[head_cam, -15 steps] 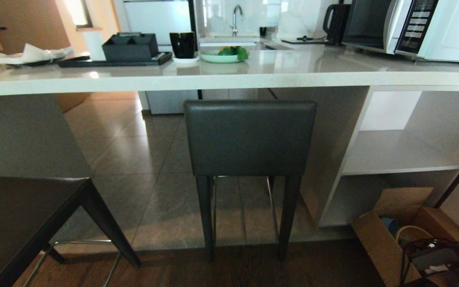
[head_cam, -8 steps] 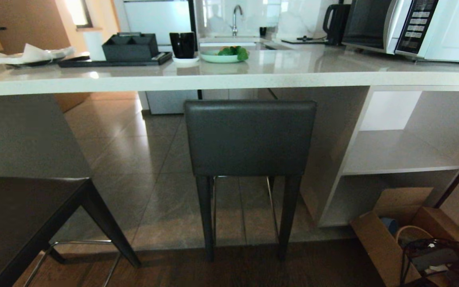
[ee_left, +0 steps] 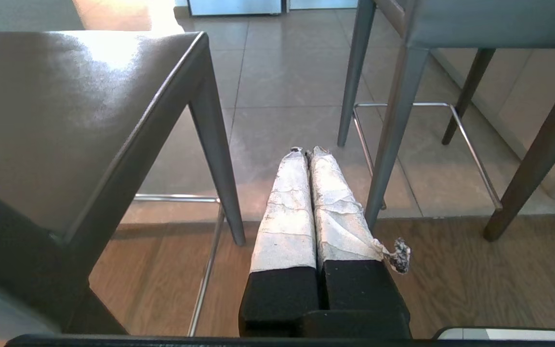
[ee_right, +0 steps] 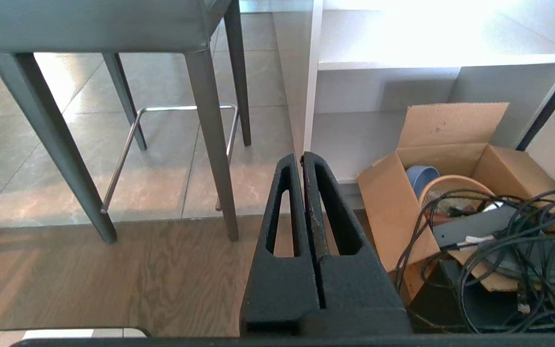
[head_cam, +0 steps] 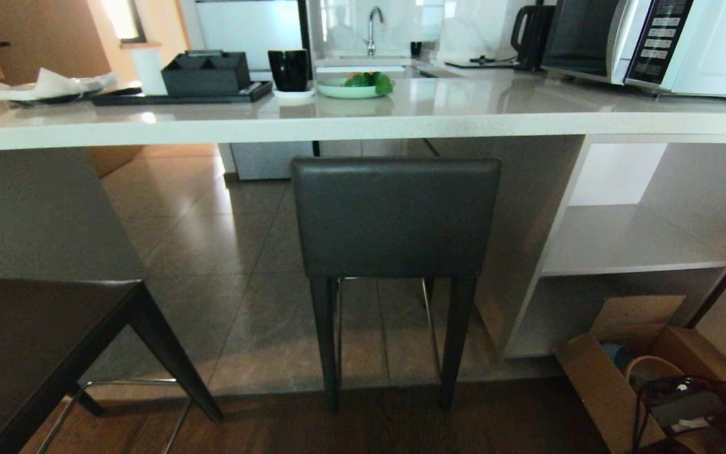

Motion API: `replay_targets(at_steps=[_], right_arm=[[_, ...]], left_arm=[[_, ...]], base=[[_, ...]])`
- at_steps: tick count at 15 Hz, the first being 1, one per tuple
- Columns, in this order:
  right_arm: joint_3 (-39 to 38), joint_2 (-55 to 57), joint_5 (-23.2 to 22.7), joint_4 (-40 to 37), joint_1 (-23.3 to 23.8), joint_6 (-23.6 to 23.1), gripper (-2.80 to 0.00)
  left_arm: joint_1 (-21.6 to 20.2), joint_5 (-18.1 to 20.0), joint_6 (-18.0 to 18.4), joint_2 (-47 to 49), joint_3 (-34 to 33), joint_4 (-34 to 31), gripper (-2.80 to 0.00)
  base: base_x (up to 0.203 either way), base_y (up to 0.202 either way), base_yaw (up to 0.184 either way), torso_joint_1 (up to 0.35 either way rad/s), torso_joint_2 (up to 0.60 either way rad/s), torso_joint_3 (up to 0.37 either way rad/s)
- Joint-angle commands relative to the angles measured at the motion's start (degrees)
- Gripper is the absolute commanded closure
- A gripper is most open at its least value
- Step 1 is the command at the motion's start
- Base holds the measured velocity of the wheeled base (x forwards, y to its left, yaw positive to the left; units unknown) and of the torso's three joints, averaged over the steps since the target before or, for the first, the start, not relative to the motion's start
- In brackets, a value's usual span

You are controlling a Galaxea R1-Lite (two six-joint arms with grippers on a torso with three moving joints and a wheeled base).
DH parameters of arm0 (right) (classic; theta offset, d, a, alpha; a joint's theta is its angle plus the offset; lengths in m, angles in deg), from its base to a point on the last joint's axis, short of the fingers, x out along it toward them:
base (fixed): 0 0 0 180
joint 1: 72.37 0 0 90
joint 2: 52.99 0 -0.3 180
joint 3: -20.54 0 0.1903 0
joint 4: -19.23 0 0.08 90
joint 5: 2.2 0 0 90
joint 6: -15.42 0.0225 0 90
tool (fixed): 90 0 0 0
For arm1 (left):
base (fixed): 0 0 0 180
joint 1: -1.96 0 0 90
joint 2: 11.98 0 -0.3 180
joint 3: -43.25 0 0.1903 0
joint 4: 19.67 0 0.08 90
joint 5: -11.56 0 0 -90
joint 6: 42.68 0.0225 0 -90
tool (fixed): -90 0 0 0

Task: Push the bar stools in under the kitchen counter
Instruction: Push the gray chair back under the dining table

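Bar stools, head view: we count two; one stool (head_cam: 394, 217) stands square to the table (head_cam: 363, 120) with its backrest just below the table's edge, seat already under, so we judge it pushed in; the second stool (head_cam: 35, 340) sits nearer us at the left, clear of the table, which we judge is the one left to push.
Table, head view: one long pale top carrying one microwave (head_cam: 653, 44), one black cup (head_cam: 288, 69), one green plate (head_cam: 350, 88); neither arm shows here.
Left wrist view: our left tool (ee_left: 306, 152) is clenched on nothing, hanging over the floor between the two stools; the near stool's seat (ee_left: 65, 111) lies beside it, untouched.
Right wrist view: our right tool (ee_right: 302, 159) is likewise clenched and empty, low by the tucked stool's legs (ee_right: 212, 144); one cardboard box (ee_right: 451, 164) of cables lies beside the white shelves (ee_right: 431, 58).
Why so: we judge both arms parked, pinched for pushing.
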Motion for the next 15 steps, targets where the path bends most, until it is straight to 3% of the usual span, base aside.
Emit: replay_targets(at_steps=[1, 9, 15], right_arm=[[0.0, 0.11, -0.02, 0.04, 0.04, -0.02, 0.0], [0.0, 0.11, -0.02, 0.04, 0.04, -0.02, 0.0], [0.0, 0.11, -0.02, 0.0, 0.02, -0.08, 0.0]], left_arm=[[0.02, -0.01, 0.08, 0.19, 0.0, -0.01, 0.0], [0.02, -0.01, 0.08, 0.19, 0.0, -0.01, 0.0], [0.02, 0.07, 0.17, 0.19, 0.0, -0.01, 0.0]], base=[[-0.106, 0.0, 0.002, 0.007, 0.0, -0.002], [-0.192, 0.0, -0.002, 0.001, 0.0, 0.004], [-0.015, 0.0, -0.001, -0.001, 0.0, 0.0]])
